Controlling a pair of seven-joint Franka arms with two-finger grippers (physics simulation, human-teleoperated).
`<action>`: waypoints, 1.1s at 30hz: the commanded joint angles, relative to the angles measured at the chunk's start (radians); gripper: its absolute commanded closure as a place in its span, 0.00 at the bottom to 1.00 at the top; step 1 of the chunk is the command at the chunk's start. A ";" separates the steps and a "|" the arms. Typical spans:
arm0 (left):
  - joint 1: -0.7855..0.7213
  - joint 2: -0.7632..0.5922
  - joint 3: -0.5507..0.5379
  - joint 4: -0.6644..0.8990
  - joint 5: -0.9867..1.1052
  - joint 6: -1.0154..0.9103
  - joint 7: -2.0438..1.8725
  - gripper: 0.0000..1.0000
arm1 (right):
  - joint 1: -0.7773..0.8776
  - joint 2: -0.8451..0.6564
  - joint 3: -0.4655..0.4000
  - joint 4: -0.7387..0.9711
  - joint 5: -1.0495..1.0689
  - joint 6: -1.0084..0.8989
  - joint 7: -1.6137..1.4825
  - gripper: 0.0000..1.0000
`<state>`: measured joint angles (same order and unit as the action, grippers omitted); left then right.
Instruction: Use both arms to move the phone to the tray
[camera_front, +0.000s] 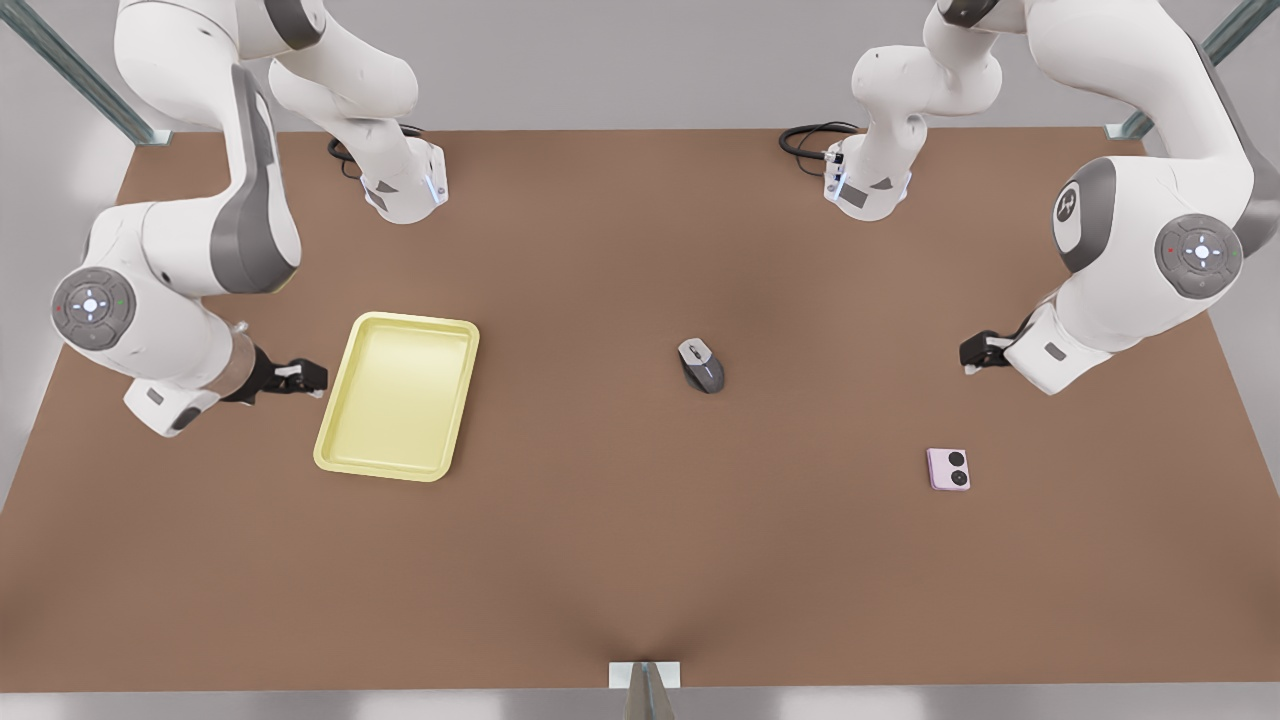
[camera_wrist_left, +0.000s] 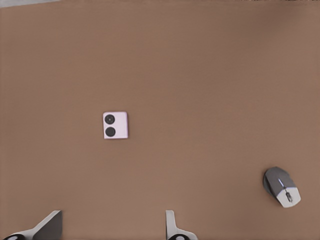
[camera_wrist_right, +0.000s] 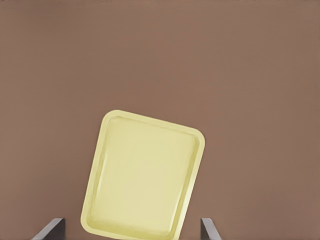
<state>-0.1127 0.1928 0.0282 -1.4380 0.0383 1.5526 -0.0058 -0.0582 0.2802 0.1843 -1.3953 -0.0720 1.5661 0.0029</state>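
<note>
1. Front view: the phone (camera_front: 948, 469) is a small, flat, squarish pale pink device with 2 black round circles along its edge toward the front view's right. It lies flat on the brown bench (camera_front: 640, 560), toward the front view's right and nearer the camera than the other things.
2. Front view: the tray (camera_front: 398, 396) is pale yellow, rectangular and shallow, with rounded corners and a raised rim. It sits on the front view's left, well apart from the phone, with nothing inside it.
3. Front view: a grey-and-black computer mouse (camera_front: 701, 364) rests between tray and phone, near the bench's middle.
4. Front view: the left gripper (camera_front: 982, 352) hangs above the bench behind the phone, apart from it. The right gripper (camera_front: 298, 377) hovers just beside the tray's edge on the front view's left.
5. Front view: the bench is plain matte brown; grey walls, metal frame struts and black cables stand at its far edge.
6. Left wrist view: the phone (camera_wrist_left: 115, 125) and mouse (camera_wrist_left: 282, 186) lie on bare brown bench, well apart; the jaws stand spread wide and hold nothing.
7. Right wrist view: the tray (camera_wrist_right: 144, 176) lies below the jaws, which are spread wide and hold nothing.
</note>
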 joint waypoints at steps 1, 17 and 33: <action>0.001 0.000 0.001 -0.001 0.002 0.011 -0.025 0.00 | 0.003 0.005 0.000 -0.002 -0.002 0.039 0.042 0.00; 0.128 0.459 0.030 -0.226 -0.034 0.770 -0.013 0.00 | -0.011 0.011 0.000 0.021 0.000 0.077 0.040 0.00; 0.148 0.528 0.029 -0.266 -0.034 0.770 0.125 0.00 | -0.064 -0.024 -0.008 0.010 0.015 0.075 0.040 0.00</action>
<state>0.0352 0.7202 0.0570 -1.7047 0.0029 2.3079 0.0476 -0.1221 0.2571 0.1761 -1.3850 -0.0599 1.6406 0.0372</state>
